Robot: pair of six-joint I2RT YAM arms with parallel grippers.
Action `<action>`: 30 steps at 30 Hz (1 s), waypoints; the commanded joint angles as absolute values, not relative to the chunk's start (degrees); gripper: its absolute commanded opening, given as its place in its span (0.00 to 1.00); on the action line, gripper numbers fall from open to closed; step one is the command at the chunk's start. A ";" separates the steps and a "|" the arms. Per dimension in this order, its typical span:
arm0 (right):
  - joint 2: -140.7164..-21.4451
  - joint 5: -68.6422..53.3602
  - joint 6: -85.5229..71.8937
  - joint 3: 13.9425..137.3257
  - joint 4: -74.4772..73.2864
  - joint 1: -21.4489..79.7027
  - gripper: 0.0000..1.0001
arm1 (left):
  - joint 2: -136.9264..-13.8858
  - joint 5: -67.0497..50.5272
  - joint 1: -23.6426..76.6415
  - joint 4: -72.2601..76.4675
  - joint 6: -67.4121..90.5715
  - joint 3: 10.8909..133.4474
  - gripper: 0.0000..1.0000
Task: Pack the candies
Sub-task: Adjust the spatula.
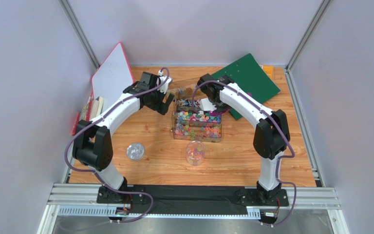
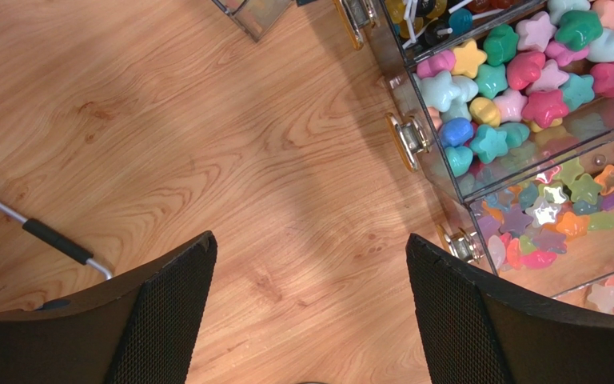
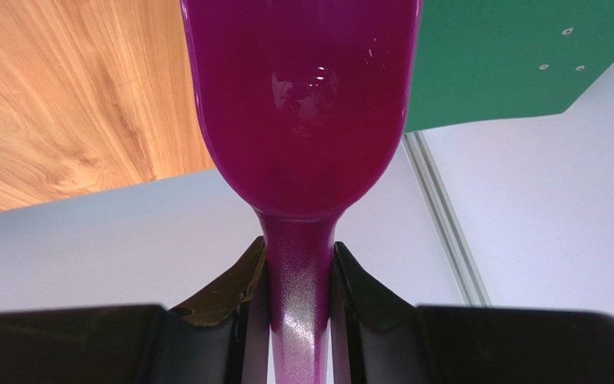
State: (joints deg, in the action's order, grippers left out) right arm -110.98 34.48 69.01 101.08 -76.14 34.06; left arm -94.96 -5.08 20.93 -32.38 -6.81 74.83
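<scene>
Right now my right gripper (image 3: 298, 246) pinches the handle of the purple scoop (image 3: 298, 104); my left gripper (image 2: 308, 240) hangs spread beside the clear box (image 2: 414, 144) of candies (image 2: 518, 72), mid-table toward the far edge.

Top view evenly bright, diffuse overhead light; faint arm shadows on table (image 1: 233, 161); left wrist sharp — candies (image 2: 526, 68) crisp at 2 o'clock; clear box (image 2: 434, 172) walls throw reflections, soft shadow beside it; right wrist — purple scoop (image 3: 298, 104) shows small glare spots at centre; handle at 6 o'clock slightly soft.
</scene>
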 commanded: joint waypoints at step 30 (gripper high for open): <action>-114.17 26.65 67.15 117.69 -95.62 37.18 0.00 | -91.21 -26.17 20.48 -32.79 2.26 84.88 0.00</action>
State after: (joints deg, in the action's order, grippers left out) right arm -115.28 32.95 70.13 115.74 -76.23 36.45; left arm -88.36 -14.39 20.86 -33.15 -3.60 77.89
